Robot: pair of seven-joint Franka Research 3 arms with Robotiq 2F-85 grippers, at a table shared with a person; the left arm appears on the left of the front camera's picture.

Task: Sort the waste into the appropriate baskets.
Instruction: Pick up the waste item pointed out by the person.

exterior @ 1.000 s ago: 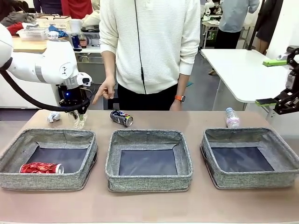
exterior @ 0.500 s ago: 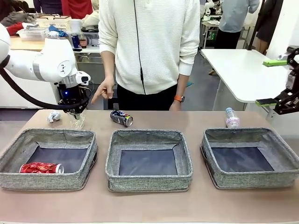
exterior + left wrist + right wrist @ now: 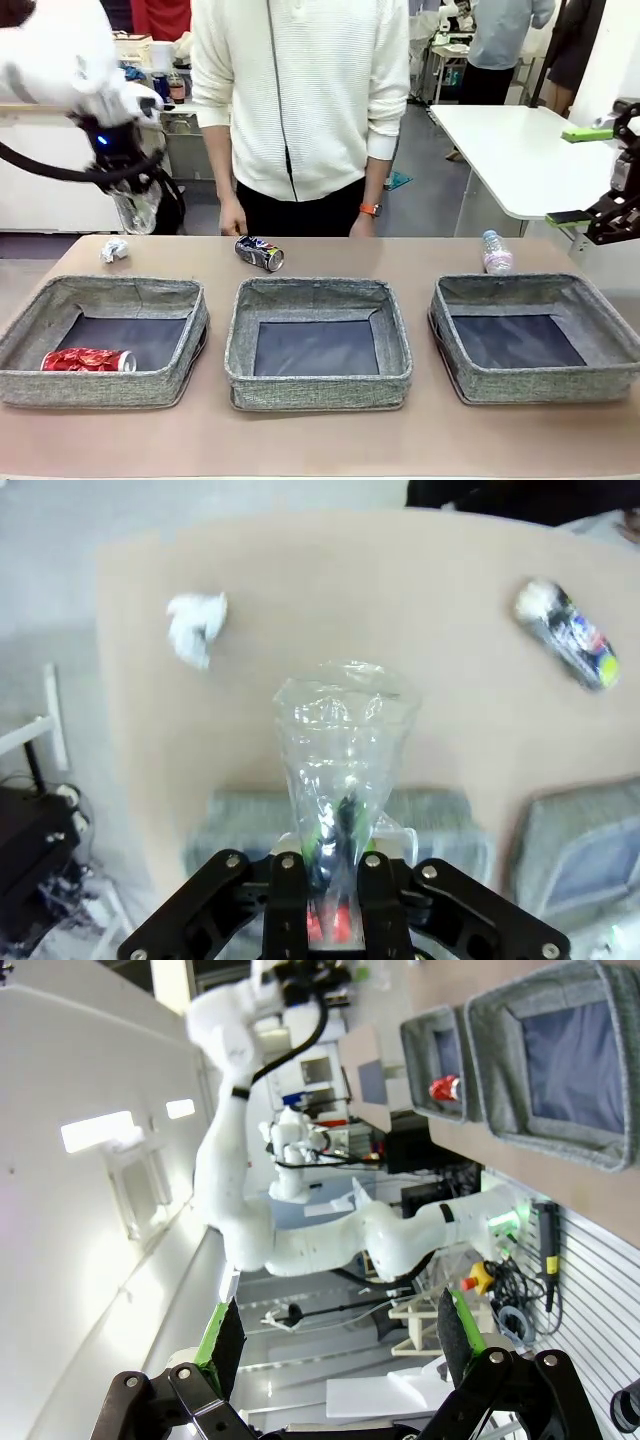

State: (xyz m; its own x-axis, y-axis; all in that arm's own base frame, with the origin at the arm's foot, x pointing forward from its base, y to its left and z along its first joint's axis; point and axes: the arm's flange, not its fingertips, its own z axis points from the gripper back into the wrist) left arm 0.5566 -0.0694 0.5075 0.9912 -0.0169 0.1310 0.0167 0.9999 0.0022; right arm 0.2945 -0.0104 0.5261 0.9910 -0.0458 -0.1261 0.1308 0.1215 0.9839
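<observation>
A: Front view: the black left gripper (image 3: 128, 185), pinched tight on the clear plastic bag (image 3: 137, 210), has hoisted it off the table (image 3: 400, 255) to the upper left!

B: Left wrist view: the bag hangs above the table, with a grey woven basket (image 3: 445, 825) along the lower edge. A drop comes next, I'd say.

A: Right wrist view: the black right gripper (image 3: 340, 1345) is spread wide, idle.

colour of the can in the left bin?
Red. The can lies in the left bin; the front view shows it best.
</observation>
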